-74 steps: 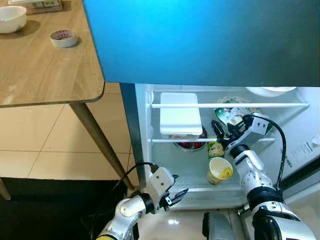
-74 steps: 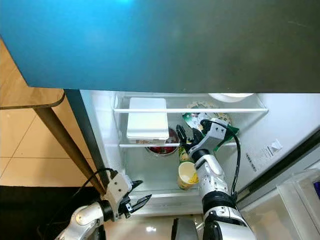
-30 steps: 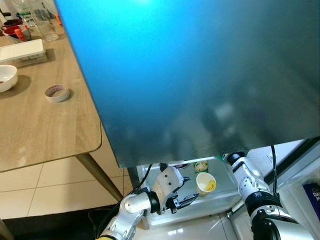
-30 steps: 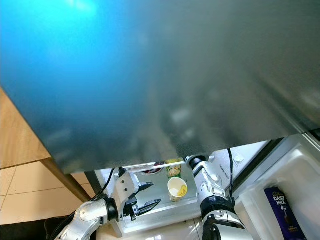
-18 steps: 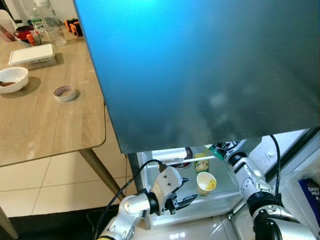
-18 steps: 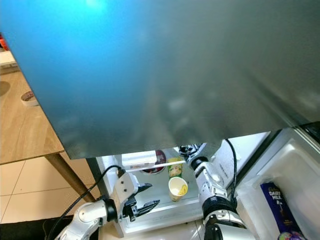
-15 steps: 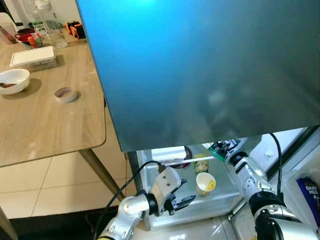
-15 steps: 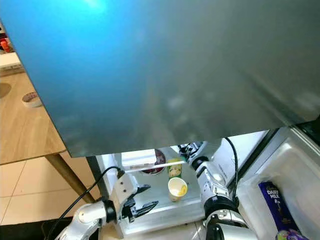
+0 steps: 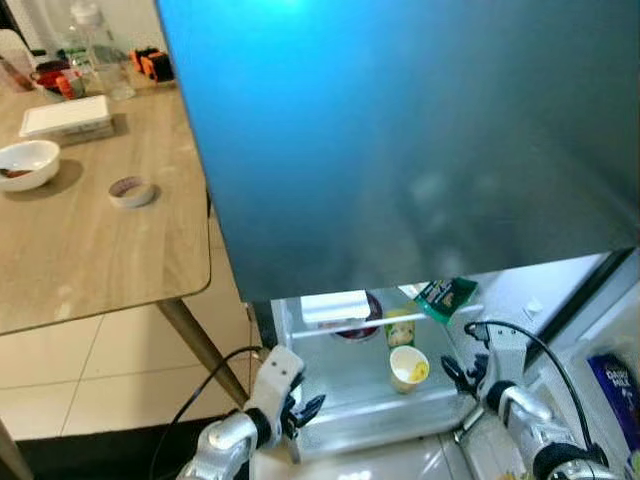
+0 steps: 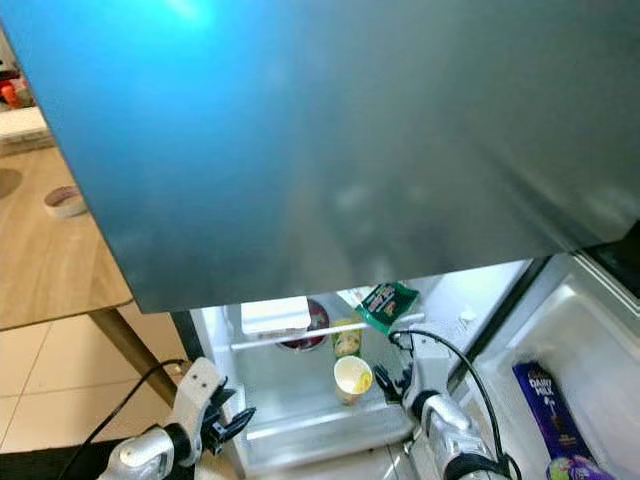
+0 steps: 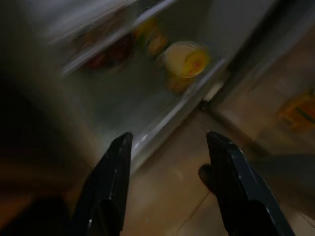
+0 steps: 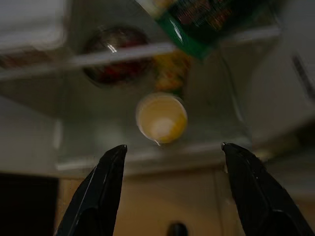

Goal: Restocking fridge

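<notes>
Nearest us, our left gripper (image 9: pixel 303 412) hangs low by the fridge's (image 9: pixel 330 408) front left corner, fingers spread and holding nothing; its wrist view is dark and smeared. Our right gripper (image 9: pixel 456 377) sits low at the front right corner, also wide apart and empty. Between and just beyond them a yellow paper cup (image 9: pixel 408 368) stands upright on the bottom shelf, apart from both grippers, nearer the right one. Behind it stands a small yellow-green carton (image 9: pixel 400 327), label unreadable. On the wire shelf above lie a white lidded box (image 9: pixel 331 306) and a green packet (image 9: pixel 445 295) jutting over the rail; a dark bowl stands on the bottom shelf. The fridge's blue upper door (image 9: pixel 400 130) hides everything higher. Far left, a wooden table (image 9: pixel 90 240) carries a white bowl (image 9: pixel 26 163)
</notes>
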### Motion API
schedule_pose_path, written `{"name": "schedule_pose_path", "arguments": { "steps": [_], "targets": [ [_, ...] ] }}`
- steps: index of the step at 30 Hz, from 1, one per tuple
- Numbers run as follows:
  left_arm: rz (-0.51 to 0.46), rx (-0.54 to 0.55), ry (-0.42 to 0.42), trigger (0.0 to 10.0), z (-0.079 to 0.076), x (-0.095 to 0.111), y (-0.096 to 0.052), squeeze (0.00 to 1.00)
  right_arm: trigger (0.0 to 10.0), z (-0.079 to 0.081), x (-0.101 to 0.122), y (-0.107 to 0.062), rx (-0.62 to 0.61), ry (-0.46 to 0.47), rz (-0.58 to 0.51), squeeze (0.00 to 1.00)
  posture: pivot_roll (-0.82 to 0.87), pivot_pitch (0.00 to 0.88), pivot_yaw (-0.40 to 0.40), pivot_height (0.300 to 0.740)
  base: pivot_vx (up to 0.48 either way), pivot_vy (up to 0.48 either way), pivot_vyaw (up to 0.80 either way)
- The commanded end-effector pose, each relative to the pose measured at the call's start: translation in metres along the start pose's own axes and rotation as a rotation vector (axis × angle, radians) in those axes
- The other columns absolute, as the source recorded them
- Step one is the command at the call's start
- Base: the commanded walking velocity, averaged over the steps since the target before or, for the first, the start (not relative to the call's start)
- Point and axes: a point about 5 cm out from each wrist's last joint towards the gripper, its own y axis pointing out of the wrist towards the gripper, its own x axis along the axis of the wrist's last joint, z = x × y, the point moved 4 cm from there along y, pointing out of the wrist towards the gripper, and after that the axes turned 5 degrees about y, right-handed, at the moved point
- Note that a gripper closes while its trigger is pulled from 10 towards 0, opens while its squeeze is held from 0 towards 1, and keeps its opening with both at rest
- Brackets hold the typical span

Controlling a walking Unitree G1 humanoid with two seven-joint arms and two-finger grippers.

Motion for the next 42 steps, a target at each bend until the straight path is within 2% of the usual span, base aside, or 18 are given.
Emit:
{"name": "schedule_pose_path", "arguments": {
  "steps": [1,4,5,10,11,12,14,15,18,20,23,32,42],
  "targets": [
    [0.099,0.043,-0.035,10.0,0.004,-0.027,-0.011,0.00,10.0,-0.011,-0.024,-0.007,-0.054,-0.019,0.085,0.00,0.01,0.022,-0.058,0.740,0.000,0.000,0.00],
    [0.177,0.133,-0.180,10.0,0.009,-0.054,-0.024,0.00,10.0,-0.019,-0.053,-0.018,-0.101,-0.013,0.170,0.00,0.01,0.019,-0.057,0.740,0.000,0.000,0.00],
    [0.177,0.133,-0.180,10.0,0.009,-0.054,-0.024,0.00,10.0,-0.019,-0.053,-0.018,-0.101,-0.013,0.170,0.00,0.01,0.019,-0.057,0.740,0.000,0.000,0.00],
    [0.257,0.231,-0.346,10.0,0.008,-0.083,-0.039,0.00,10.0,-0.020,-0.087,-0.031,-0.115,-0.021,0.274,0.00,0.00,0.017,-0.057,0.740,0.000,0.000,0.00],
    [0.276,0.279,-0.402,10.0,0.010,-0.092,-0.046,0.00,10.0,-0.022,-0.097,-0.036,-0.127,-0.025,0.307,0.00,0.01,0.015,-0.062,0.740,0.000,0.000,0.00],
    [0.276,0.279,-0.402,10.0,0.010,-0.092,-0.046,0.00,10.0,-0.022,-0.097,-0.036,-0.127,-0.025,0.307,0.00,0.01,0.015,-0.062,0.740,0.000,0.000,0.00],
    [0.306,0.362,-0.496,10.0,0.013,-0.106,-0.057,0.00,10.0,-0.026,-0.113,-0.044,-0.153,-0.026,0.354,0.00,0.01,0.013,-0.066,0.740,0.000,0.000,0.00],
    [0.306,0.362,-0.496,10.0,0.013,-0.106,-0.057,0.00,10.0,-0.026,-0.113,-0.044,-0.153,-0.026,0.354,0.00,0.01,0.013,-0.066,0.740,0.000,0.000,0.00],
    [0.381,0.458,-0.598,10.0,0.012,-0.130,-0.078,0.00,10.0,-0.033,-0.134,-0.059,-0.184,-0.027,0.429,0.00,0.01,0.006,-0.065,0.740,0.000,0.000,0.00],
    [0.430,0.477,-0.611,10.0,0.008,-0.141,-0.087,0.00,10.0,-0.035,-0.142,-0.064,-0.189,-0.040,0.462,0.00,0.01,0.002,-0.065,0.740,-0.122,0.000,0.00],
    [0.443,0.485,-0.622,10.0,0.007,-0.144,-0.090,0.00,10.0,-0.036,-0.146,-0.067,-0.194,-0.039,0.474,0.00,0.01,0.000,-0.064,0.740,-0.246,0.000,0.00],
    [0.388,0.472,-0.605,10.0,0.015,-0.126,-0.073,0.00,10.0,-0.038,-0.146,-0.068,-0.186,-0.067,0.485,0.00,0.01,0.000,-0.067,0.740,-0.247,0.000,0.00],
    [0.398,0.456,-0.591,10.0,0.013,-0.126,-0.072,0.00,10.0,-0.035,-0.147,-0.067,-0.171,-0.080,0.491,0.00,0.01,0.000,-0.064,0.740,-0.259,0.000,0.00]
  ]
}}
